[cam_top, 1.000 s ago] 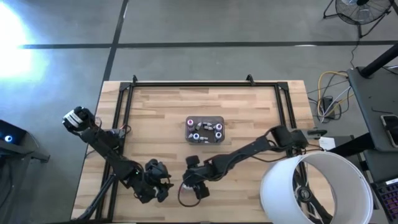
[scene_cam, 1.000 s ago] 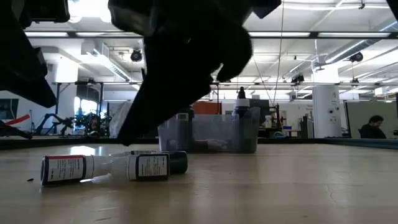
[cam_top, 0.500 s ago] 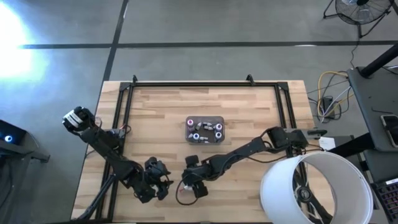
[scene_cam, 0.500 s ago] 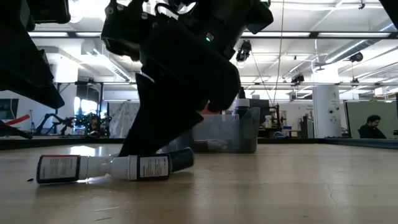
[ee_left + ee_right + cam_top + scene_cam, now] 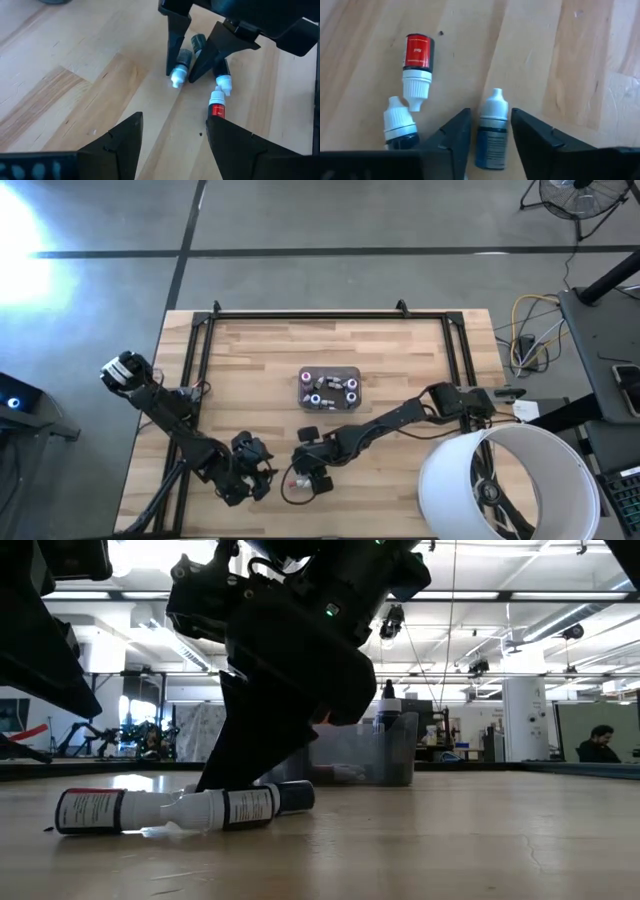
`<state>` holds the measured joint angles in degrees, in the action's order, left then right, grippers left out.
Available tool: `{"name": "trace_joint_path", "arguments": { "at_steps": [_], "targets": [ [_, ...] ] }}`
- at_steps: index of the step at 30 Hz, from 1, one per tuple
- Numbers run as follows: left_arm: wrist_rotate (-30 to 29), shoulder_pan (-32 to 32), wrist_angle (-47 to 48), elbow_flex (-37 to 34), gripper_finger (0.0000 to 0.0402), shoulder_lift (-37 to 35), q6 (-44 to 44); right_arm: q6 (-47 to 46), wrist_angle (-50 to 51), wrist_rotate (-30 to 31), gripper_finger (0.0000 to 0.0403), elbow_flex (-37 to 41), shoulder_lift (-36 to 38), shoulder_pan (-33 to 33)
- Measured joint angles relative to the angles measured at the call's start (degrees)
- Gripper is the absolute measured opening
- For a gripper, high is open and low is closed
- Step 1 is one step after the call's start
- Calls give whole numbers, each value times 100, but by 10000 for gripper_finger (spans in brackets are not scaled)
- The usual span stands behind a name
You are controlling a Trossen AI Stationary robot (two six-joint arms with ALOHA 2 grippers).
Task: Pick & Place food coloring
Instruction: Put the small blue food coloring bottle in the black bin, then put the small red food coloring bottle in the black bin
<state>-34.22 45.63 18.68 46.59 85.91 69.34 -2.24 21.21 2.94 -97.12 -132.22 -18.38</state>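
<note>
Right hand (image 5: 487,127) astride white-capped bottle (image 5: 491,129); bare table (image 5: 580,75) beyond

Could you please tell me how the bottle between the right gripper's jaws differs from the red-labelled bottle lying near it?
The blue-labelled bottle has a bluish label, while the red-labelled bottle has a red one. The blue-labelled bottle lies between the jaws of the right gripper; the red-labelled one lies free on the table, its tip meeting a third, dark bottle. Their caps point opposite ways. Both lie on their sides and have white caps.
</note>
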Motion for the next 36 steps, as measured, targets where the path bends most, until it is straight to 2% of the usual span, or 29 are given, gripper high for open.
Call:
{"name": "trace_joint_path", "arguments": {
  "at_steps": [6, 11, 15, 19, 25, 27, 29, 32, 36],
  "targets": [
    [-39, 0, 42, 0, 195, 0, 7, -115, 0, -39, 85, 2, 0, 73],
    [-42, -4, 44, 0, 195, 0, 21, -684, -17, 37, 64, 3, 20, 228],
    [-42, -7, 50, 0, 195, 0, 61, -1197, -37, 498, 66, 15, 288, 390],
    [-68, -30, 89, 0, 195, 0, 61, -1565, 167, 984, 75, 7, 873, 609],
    [-85, -99, 168, 0, 195, 0, -5, -1777, 1245, 2379, 76, 47, 2043, 846],
    [-84, -123, 174, 0, 195, 0, -49, -1977, 1666, 2606, 76, 140, 2355, 994],
    [-85, -141, 165, 0, 195, 0, -72, -2127, 1918, 2354, 80, 329, 2505, 1202],
    [-84, -175, 159, 0, 195, 0, -116, -2304, 1977, 1455, 97, 702, 2545, 1548],
    [-79, -186, 142, 0, 195, -48, -99, -2365, 2122, 1171, 141, 958, 2529, 1821]
  ]
}}
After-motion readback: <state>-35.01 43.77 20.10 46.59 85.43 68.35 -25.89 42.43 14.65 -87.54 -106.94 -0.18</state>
